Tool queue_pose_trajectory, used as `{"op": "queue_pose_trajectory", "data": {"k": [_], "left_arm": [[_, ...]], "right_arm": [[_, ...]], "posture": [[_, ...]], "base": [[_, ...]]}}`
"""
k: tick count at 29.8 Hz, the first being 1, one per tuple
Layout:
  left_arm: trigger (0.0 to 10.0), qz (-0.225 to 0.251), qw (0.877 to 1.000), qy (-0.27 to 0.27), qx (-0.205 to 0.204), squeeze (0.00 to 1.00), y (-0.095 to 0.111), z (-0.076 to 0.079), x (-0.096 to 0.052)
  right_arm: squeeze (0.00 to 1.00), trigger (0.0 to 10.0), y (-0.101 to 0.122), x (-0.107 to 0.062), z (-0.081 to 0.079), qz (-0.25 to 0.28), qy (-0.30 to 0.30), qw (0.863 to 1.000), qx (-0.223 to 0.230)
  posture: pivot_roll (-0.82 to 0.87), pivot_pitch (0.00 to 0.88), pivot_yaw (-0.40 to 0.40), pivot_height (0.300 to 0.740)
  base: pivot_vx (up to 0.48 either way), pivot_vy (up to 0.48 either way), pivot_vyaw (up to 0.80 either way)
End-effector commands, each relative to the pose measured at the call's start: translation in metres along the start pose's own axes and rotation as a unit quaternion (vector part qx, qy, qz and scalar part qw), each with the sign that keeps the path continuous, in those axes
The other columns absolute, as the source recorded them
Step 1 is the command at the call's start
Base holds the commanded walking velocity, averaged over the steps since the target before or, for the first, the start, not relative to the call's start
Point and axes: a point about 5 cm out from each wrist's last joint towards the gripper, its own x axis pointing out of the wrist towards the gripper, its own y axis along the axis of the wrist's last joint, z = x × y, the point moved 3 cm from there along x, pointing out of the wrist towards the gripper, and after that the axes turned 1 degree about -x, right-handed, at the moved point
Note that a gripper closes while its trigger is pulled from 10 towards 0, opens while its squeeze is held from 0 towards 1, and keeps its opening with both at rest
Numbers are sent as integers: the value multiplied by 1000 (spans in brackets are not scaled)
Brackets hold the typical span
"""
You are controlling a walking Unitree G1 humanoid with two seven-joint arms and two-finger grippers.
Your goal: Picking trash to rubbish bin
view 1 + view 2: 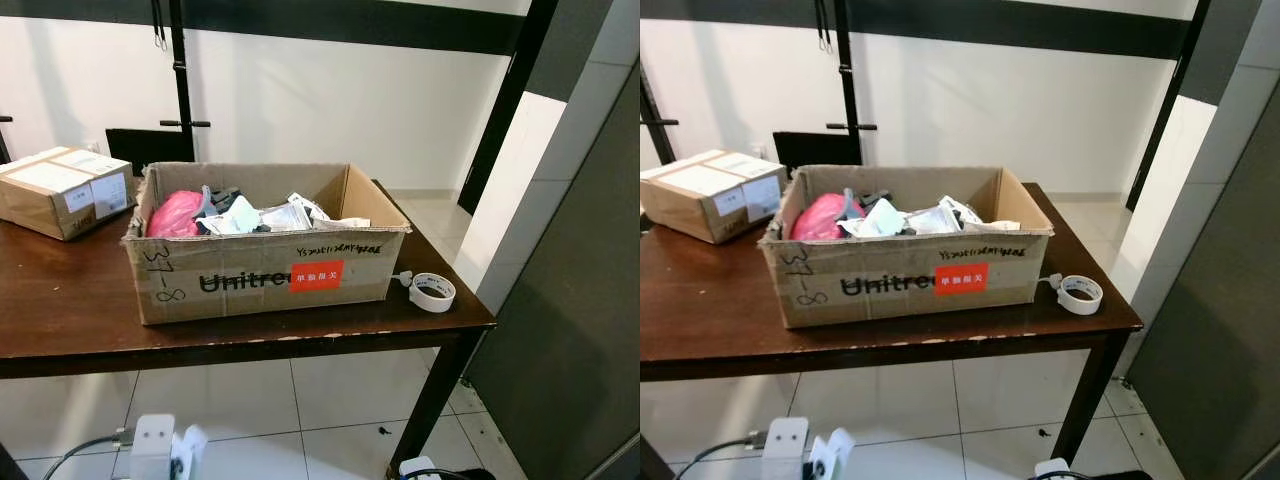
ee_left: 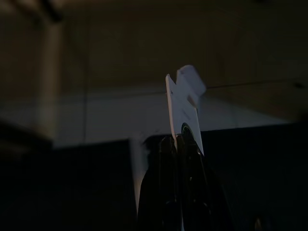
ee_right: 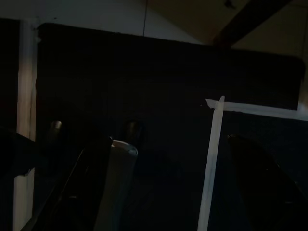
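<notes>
Trash: a heap of crumpled white wrappers and a pink bag lies inside the open cardboard box, which serves here as the bin.
Box: stands on the dark wooden desk, close to its front edge, flaps open.
Beside it: a roll of white tape lies on the desk just right of the box; a smaller sealed carton sits well apart at the far left.
Left end effector: hangs low in the shade, clenched on a flat white scrap.
Right end effector: hangs in the dark; I cannot tell its state.
Risk: the scrap is thin and pinched at one edge, so it may slip loose as the arm rises, or catch the near wall and drop to the floor.
</notes>
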Motion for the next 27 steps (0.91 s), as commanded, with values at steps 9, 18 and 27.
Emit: {"op": "queue_pose_trajectory", "data": {"k": [9, 18, 27], "left_arm": [[10000, 56, 956, -223, 181, 0, 41, 40, 4], [10000, 78, 879, -401, 245, 0, 92, 71, -7], [10000, 214, 823, -483, 210, 0, 218, 90, -44]], "right_arm": [[0, 10000, 49, -6, 12, 67, 127, 985, -97], [0, 10000, 94, -26, 33, 89, 236, 949, -191], [0, 10000, 148, -53, 61, 145, 260, 935, -193]], "posture": [[44, 23, -71, 740], [39, 19, -64, 740], [38, 17, -61, 740]], "base": [[0, 0, 0], [0, 0, 0], [0, 0, 0]]}}
